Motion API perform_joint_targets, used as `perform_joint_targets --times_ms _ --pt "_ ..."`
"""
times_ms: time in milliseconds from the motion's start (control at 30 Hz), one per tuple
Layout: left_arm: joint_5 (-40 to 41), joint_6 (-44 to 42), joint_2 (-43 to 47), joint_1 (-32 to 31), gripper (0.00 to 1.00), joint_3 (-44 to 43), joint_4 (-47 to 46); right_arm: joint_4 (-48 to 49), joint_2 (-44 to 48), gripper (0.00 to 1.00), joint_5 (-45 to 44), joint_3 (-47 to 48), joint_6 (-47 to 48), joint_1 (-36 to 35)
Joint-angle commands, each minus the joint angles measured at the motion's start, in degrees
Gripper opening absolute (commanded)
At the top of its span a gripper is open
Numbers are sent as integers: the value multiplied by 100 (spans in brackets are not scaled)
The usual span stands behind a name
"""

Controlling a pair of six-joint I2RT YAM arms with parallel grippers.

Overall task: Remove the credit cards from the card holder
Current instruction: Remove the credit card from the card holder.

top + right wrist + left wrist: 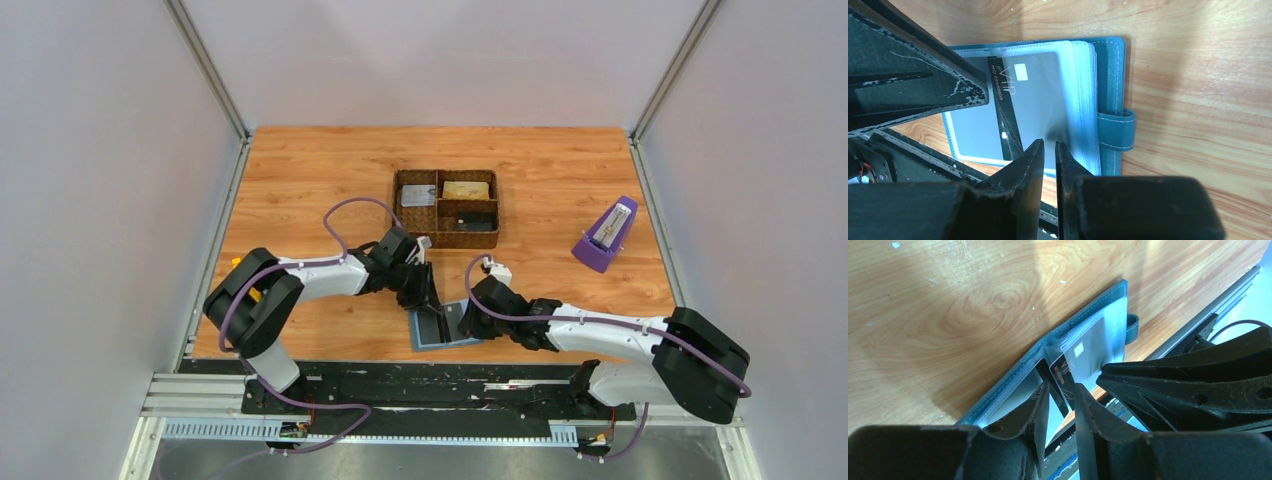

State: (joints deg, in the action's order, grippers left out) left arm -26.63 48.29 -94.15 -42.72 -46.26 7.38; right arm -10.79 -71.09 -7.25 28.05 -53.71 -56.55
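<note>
VIP card (1038,95) looks stiff, slick — best pinched edgewise at 10 o'clock of the card holder (1108,55); left pincer (1062,407) parted, right pincer (1049,157) unclear.

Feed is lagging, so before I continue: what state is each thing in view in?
card holder: open, flat at the table's near edge.
grey VIP card: inside a clear sleeve, not yet out.
left gripper: slightly open above the card.
right gripper: nearly closed at the sleeves' edge; grip unclear.
woven tray: gold card in its far right compartment.
metronome: standing, right of the tray.
</note>
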Motion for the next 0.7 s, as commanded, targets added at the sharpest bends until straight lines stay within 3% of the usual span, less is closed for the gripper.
perform_joint_targets --times_ms 0,667 --pt "-86 11 -160 0 34 -92 -376 241 -11 16 -9 -107 -104 69" --pt "-364 541 -382 -2 35 250 -1236 311 62 15 52 -208 -165 105"
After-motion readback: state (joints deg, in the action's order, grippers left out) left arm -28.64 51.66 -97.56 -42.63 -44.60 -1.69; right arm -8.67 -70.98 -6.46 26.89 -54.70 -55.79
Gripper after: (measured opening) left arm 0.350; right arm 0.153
